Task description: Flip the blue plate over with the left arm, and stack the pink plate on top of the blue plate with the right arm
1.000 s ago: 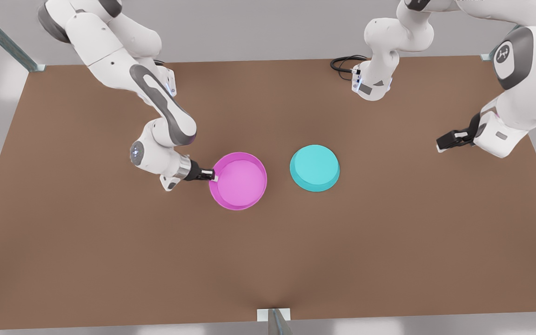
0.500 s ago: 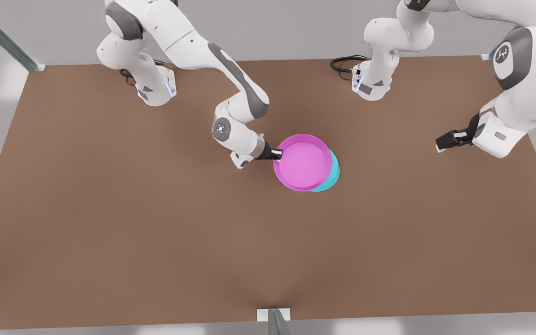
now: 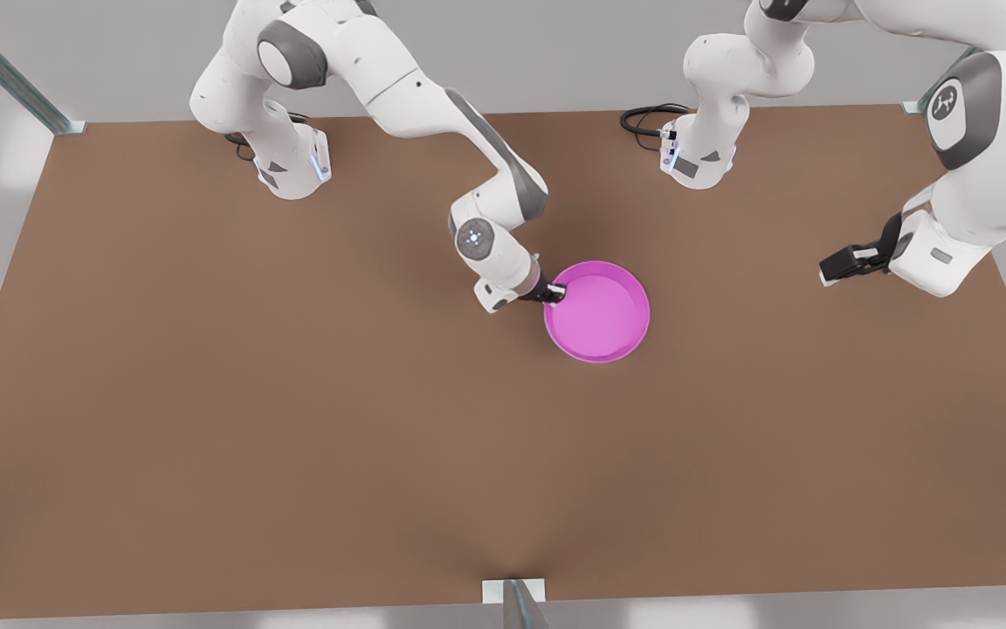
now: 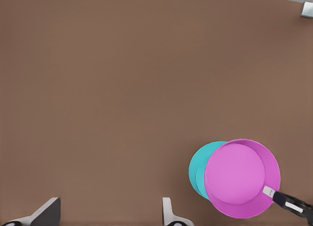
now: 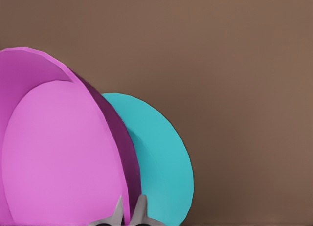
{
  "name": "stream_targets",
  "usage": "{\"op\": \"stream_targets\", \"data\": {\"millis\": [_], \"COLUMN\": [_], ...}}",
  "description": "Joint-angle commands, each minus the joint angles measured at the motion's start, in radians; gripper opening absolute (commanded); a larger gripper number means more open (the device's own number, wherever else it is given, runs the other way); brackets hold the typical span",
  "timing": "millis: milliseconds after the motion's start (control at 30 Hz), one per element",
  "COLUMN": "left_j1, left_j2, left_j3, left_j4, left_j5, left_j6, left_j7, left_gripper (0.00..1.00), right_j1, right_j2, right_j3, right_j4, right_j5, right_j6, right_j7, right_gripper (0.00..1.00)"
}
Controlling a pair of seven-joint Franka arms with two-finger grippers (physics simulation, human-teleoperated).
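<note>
Right claw [image 3: 554, 294] pinching pink plate [image 3: 599, 312] rim at its 9 o'clock edge in front view, plate sitting off-centre over the blue one near desk [image 3: 206, 393] centre. Left claw [image 3: 833, 265] parked out at 3 o'clock, waiting.

Left wrist view: fingers [image 4: 168, 215] spread, blue plate [image 4: 196, 168] peeking from under pink.

Right wrist view: fingers [image 5: 141, 210] clamped on pink wall, blue beneath. Risk: releasing while offset, pink sliding off.

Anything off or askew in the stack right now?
Nothing damaged. The round magenta-pink plate, pinched at its rim by the right claw, sits above the round cyan plate, which peeks out one side. Left claw waits, open.
</note>
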Motion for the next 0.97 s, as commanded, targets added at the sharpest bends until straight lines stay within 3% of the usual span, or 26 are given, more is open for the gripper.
{"op": "stream_targets", "data": {"millis": [0,67,100,133,467,567,633,733,800,867,933], "left_j1": [0.0,0.0,0.0,0.0,0.0,-0.001,-0.012,-0.015,-0.02,-0.02,-0.02], "left_j2": [0.0,-0.001,-0.001,0.0,0.0,0.002,0.018,0.023,0.023,0.023,0.025], "left_j3": [0.0,0.0,0.0,0.002,0.002,-0.001,-0.006,-0.015,-0.015,-0.015,-0.014], "left_j4": [0.0,0.0,0.0,0.0,0.0,-0.003,0.003,0.011,0.011,0.011,0.011], "left_j5": [0.0,0.001,0.001,0.001,0.001,-0.017,-0.026,-0.028,-0.026,-0.025,-0.025], "left_j6": [0.0,0.0,0.0,0.0,0.0,0.002,0.005,0.002,0.002,-0.003,-0.002], "left_j7": [0.0,0.0,0.0,0.0,0.0,0.006,0.003,0.006,0.002,0.002,0.002], "left_gripper": [1.0,1.0,1.0,1.0,1.0,1.0,1.0,1.0,1.0,1.0,1.0], "right_j1": [0.0,0.023,0.051,0.051,0.043,0.034,0.029,-0.245,-0.561,-0.733,-0.799], "right_j2": [0.004,0.017,0.02,0.02,-0.019,-0.118,-0.313,-0.575,-0.68,-0.668,-0.548], "right_j3": [0.0,-0.014,-0.046,-0.048,-0.049,-0.094,-0.18,-0.224,-0.218,-0.215,-0.2], "right_j4": [0.002,0.004,0.005,0.004,-0.008,-0.103,-0.276,-0.401,-0.4,-0.326,-0.094], "right_j5": [-0.007,0.007,0.015,0.015,0.012,-0.003,-0.095,-0.471,-0.773,-0.849,-0.844], "right_j6": [-0.003,-0.003,-0.005,-0.005,-0.044,-0.115,-0.213,-0.503,-0.611,-0.627,-0.801], "right_j7": [0.007,0.005,0.005,0.005,0.005,-0.044,-0.173,-0.418,-0.643,-0.743,-0.783], "right_gripper": [0.21,0.21,0.74,1.0,1.0,1.0,1.0,1.0,1.0,1.0,1.0]}}
